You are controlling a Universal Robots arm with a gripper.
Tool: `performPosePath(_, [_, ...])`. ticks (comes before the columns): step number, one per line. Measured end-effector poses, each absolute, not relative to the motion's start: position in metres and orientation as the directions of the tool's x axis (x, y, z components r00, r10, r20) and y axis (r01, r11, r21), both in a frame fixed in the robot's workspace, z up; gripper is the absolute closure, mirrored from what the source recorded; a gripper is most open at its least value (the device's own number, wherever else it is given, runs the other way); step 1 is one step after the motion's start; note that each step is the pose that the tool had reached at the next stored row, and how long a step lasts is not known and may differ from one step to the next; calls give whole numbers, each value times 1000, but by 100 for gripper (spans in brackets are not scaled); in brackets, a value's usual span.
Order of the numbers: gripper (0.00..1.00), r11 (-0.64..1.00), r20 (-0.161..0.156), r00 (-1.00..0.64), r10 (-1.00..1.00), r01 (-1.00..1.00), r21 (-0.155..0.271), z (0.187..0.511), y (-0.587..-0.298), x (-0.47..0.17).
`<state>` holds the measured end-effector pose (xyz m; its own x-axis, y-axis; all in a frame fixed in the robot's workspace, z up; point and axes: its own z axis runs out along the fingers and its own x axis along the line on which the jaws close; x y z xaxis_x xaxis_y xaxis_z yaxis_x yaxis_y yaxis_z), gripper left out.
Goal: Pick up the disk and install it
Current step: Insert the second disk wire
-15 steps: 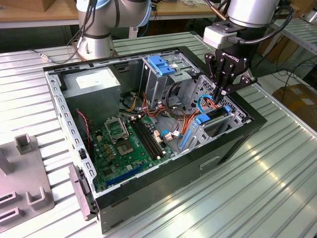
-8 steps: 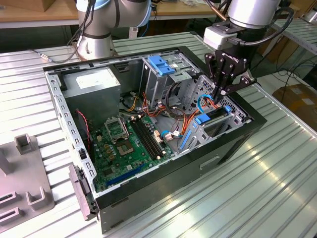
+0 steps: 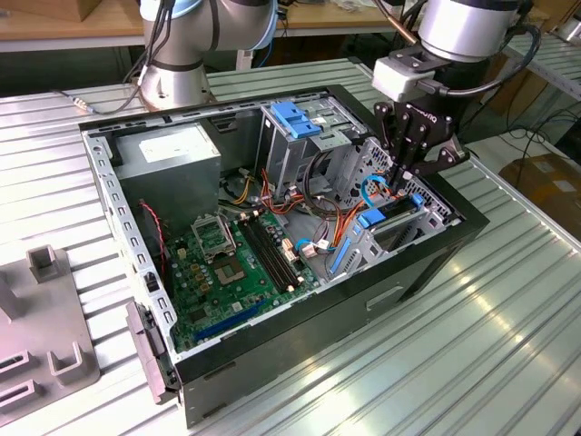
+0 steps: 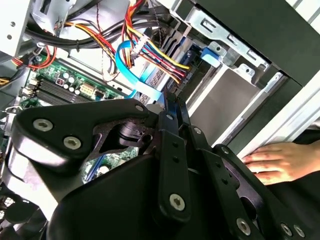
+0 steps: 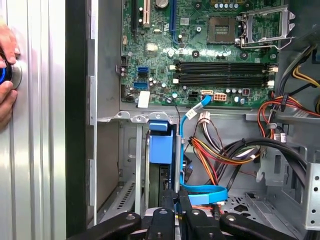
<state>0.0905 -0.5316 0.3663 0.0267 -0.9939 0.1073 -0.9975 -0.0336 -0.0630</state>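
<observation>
My gripper (image 3: 406, 177) is reaching down into the open computer case (image 3: 427, 263) at the corner nearest the exterior view's right, and my fingers (image 5: 170, 212) are standing close together, pinching a light blue flat cable beside the disk (image 5: 161, 145). The disk is standing on edge in the metal drive bay (image 5: 131, 165) beside the case's side wall, its bright blue carrier rail facing up toward my first wrist view and its grey body mostly hidden down in the slot. In the exterior view the same blue rail (image 3: 374, 218) is showing just below my fingertips, at the case's front edge. The light blue flat cable (image 5: 192, 112) is curving past the disk, and a bundle of red, yellow and orange wires (image 5: 220, 150) is lying just beside the bay. Farther in, the green motherboard (image 3: 238, 263) is covering the case floor, with its memory slots (image 5: 222, 72) and empty processor socket (image 5: 220, 22). Beyond that, the fixed blue bracket (image 3: 297, 118) is sitting atop the drive cage at the far edge of the case, next to the grey power supply (image 3: 172, 154). A person's hand (image 4: 277, 160) is resting on the ribbed metal table (image 3: 508, 318) outside the case wall.
</observation>
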Motion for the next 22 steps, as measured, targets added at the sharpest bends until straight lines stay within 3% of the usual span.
performPosePath(15, [84,-43,80,35,-996,-994,-98,360,-545,83])
performPosePath(22, [84,-49,79,38,-996,-988,-147,359,-546,76])
